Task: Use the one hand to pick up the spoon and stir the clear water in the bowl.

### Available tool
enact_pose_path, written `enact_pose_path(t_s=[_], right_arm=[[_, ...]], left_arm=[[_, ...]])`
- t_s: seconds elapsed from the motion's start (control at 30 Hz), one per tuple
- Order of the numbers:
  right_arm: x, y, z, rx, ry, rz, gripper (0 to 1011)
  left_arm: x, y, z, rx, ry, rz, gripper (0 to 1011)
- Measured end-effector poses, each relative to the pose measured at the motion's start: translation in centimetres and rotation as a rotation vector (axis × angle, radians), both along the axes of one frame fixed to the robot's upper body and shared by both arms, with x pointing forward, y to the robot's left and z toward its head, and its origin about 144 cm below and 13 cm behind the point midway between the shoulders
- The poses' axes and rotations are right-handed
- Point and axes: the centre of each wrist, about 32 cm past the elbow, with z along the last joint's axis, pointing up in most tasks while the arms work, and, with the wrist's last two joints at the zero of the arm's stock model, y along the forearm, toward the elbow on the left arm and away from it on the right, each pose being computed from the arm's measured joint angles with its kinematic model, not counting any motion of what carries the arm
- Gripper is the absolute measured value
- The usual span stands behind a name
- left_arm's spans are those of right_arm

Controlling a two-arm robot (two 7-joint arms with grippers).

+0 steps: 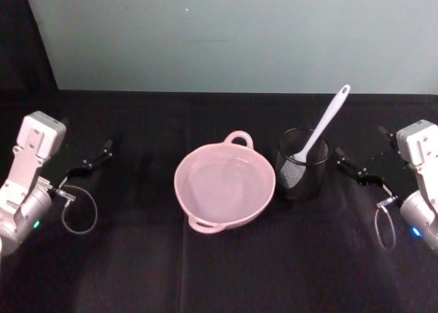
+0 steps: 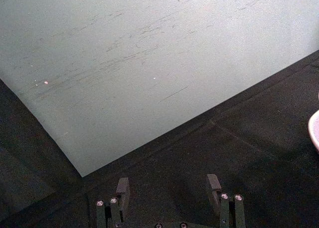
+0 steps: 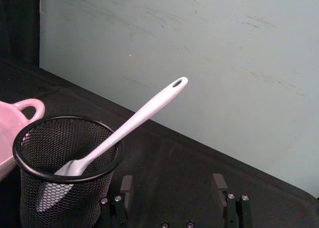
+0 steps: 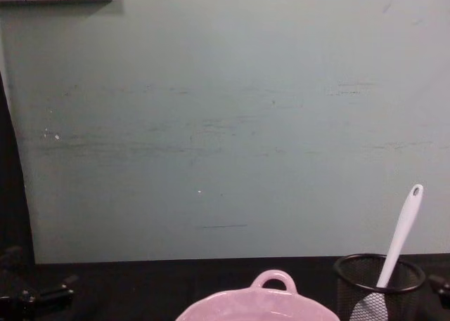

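The pale pink bowl [image 1: 183, 190] holds clear water at the middle of the black table; the chest view shows its loop handle and rim [image 4: 273, 282]. Just right of it, the white spoon [image 1: 327, 121] leans blade-down in a black wire-mesh cup [image 1: 291, 179], its handle sticking up and to the right. In the right wrist view the spoon [image 3: 134, 123] stands in the cup close ahead. My right gripper [image 1: 357, 148] hovers open right of the cup, fingers [image 3: 219, 185] apart and holding nothing. My left gripper [image 1: 85, 142] is parked open at the far left, fingers [image 2: 122, 190] spread.
A pale green wall [image 1: 233, 32] closes off the table's far edge. The mesh cup [image 3: 60, 183] almost touches the bowl's [image 3: 10, 128] right side. Cable loops hang off both wrists near the table. Bare black cloth lies in front of the bowl and at both sides.
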Motion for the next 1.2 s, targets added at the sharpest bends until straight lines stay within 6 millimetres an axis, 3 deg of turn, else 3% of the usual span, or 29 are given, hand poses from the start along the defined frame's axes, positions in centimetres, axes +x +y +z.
enact_pose_path(t_s=[0.3,0.63,0.87,1.2], right_arm=[[-1.1,-2.0,2.1,0.013,-0.022,-0.003,1004],[-2.2,-4.6,5.7,0.427,0.125,0.069,1004],[-0.8,-5.0,6.6,0.774,0.316,0.141,1004],[2.3,-4.4,6.3,0.943,0.443,0.168,1004]], left_arm=[[0.0,0.0,0.0,0.000,0.000,0.000,1011],[0.0,0.0,0.0,0.000,0.000,0.000,1011],[0.0,0.0,0.0,0.000,0.000,0.000,1011],[0.0,0.0,0.0,0.000,0.000,0.000,1011]])
